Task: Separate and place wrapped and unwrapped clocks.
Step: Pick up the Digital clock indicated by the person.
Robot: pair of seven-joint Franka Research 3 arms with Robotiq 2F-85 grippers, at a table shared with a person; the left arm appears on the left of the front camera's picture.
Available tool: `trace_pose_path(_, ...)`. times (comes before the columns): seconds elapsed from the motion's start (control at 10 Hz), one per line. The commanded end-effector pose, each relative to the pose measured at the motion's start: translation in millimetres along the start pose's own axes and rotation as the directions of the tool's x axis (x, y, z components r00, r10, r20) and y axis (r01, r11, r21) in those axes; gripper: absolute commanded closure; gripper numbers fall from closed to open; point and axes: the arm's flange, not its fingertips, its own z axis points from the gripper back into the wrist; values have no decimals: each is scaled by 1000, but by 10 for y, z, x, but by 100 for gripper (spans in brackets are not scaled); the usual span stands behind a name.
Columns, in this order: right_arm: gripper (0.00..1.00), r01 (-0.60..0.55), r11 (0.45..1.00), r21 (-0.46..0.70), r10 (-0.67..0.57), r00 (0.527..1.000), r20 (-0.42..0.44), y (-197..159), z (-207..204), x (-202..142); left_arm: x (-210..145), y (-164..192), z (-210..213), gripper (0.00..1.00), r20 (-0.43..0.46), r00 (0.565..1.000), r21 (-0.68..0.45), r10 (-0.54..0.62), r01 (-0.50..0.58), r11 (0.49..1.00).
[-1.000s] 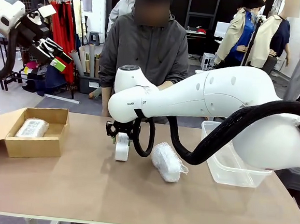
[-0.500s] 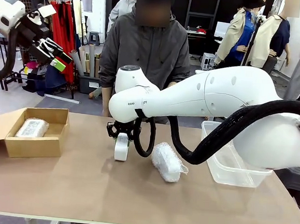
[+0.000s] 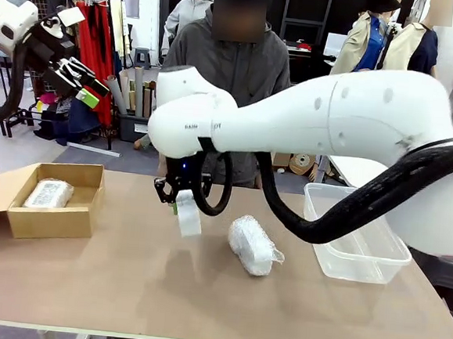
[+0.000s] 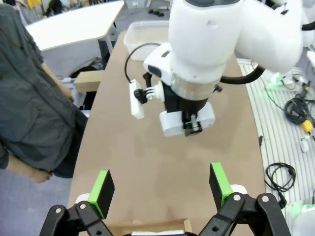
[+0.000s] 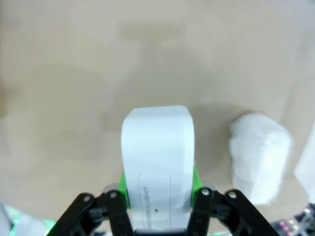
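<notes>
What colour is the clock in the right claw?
Plain white; the smooth rounded-rectangular block shows best in the right wrist view.

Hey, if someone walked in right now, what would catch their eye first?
The right gripper, on a big white arm reaching across the middle, is shut on the bare white clock just above the table. Beside it lies a bubble-wrapped bundle, with a second bundle in the cardboard box at the left.

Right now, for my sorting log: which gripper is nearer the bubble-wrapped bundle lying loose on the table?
Right. The right gripper, shut on the bare white clock, hangs just beside the bundle; the left gripper, open, is raised far off, above the cardboard box.
</notes>
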Motion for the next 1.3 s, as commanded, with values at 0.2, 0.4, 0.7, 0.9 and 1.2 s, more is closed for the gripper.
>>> trace_pose_path(0.2, 100, -164, 985, 49, 163, 986, 22, -249, 711, -175, -3, -15, 12, 0, 4, 1000, -5, -7, 7, 1000)
trace_pose_path(0.4, 100, -167, 985, 53, 162, 983, 81, -367, 1063, -259, -3, -15, 12, 0, 4, 1000, -5, -7, 7, 1000)
trace_pose_path(0.7, 100, -150, 987, 65, 137, 977, 165, -517, 1586, -305, -3, -15, 12, 0, 4, 1000, -5, -7, 7, 1000)
trace_pose_path(0.9, 100, -183, 980, 75, 167, 970, 178, -659, 1877, -324, -3, -15, 12, 0, 4, 1000, -5, -7, 7, 1000)
trace_pose_path(1.2, 100, -153, 979, 134, 117, 963, 244, -983, 2237, -286, -3, -15, 12, 0, 4, 1000, -5, -7, 7, 1000)
